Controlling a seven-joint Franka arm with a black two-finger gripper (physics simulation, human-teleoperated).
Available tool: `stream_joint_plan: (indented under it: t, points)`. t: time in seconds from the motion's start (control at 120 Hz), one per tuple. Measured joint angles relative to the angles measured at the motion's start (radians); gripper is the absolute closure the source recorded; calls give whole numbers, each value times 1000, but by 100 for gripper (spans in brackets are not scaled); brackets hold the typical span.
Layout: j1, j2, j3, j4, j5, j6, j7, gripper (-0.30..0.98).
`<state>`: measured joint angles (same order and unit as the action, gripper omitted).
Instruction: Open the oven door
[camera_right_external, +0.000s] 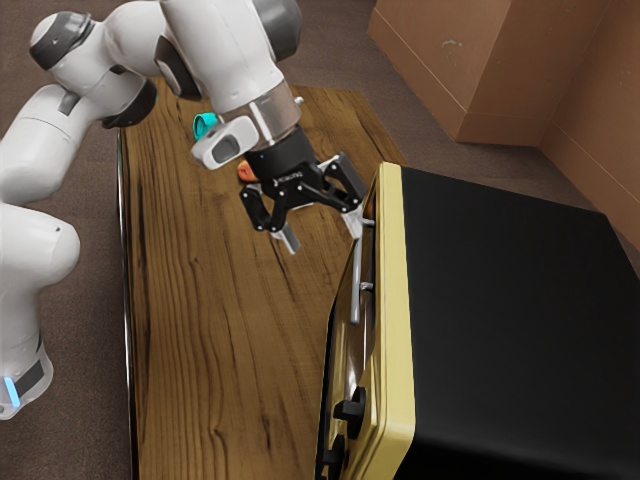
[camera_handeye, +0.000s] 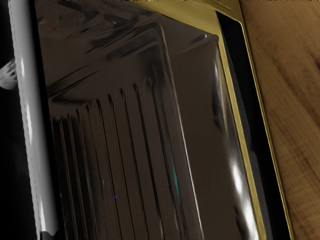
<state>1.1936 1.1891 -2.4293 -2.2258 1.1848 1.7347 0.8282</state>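
Observation:
My gripper (camera_right_external: 322, 234) is open over the wooden table at the oven's front, its two fingers well apart. One fingertip is right by the far end of the silver handle (camera_right_external: 356, 288); whether they touch, I cannot tell. The other finger hangs away from the oven, over the wood. The oven (camera_right_external: 510, 310) has a black top and a yellow front edge, with the handle standing off close along that front. In the wrist view the handle (camera_handeye: 32, 115) runs beside the dark glass of the oven door (camera_handeye: 192, 110), with rack-like bars visible behind it.
Black knobs (camera_right_external: 350, 410) stick out of the oven's front, nearer the exterior view's lower edge. On the wooden table (camera_right_external: 220, 330), a teal cup-like object (camera_right_external: 204, 124) and an orange object (camera_right_external: 246, 171) lie behind the hand. Brown box-like furniture (camera_right_external: 470, 60) stands beyond the oven.

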Motion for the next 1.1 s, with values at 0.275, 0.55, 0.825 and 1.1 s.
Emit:
stream_joint_plan:
  t: [0.275, 0.55, 0.825, 1.1]
  points:
    - [-29, 2, 25, 11, 17, 6, 4, -1]
    - [-29, -3, 26, 6, -3, -19, -7, -1]
    - [-38, -22, -54, -20, -44, -83, -37, 3]
    - [-58, -20, -91, -105, -78, -146, -101, 2]
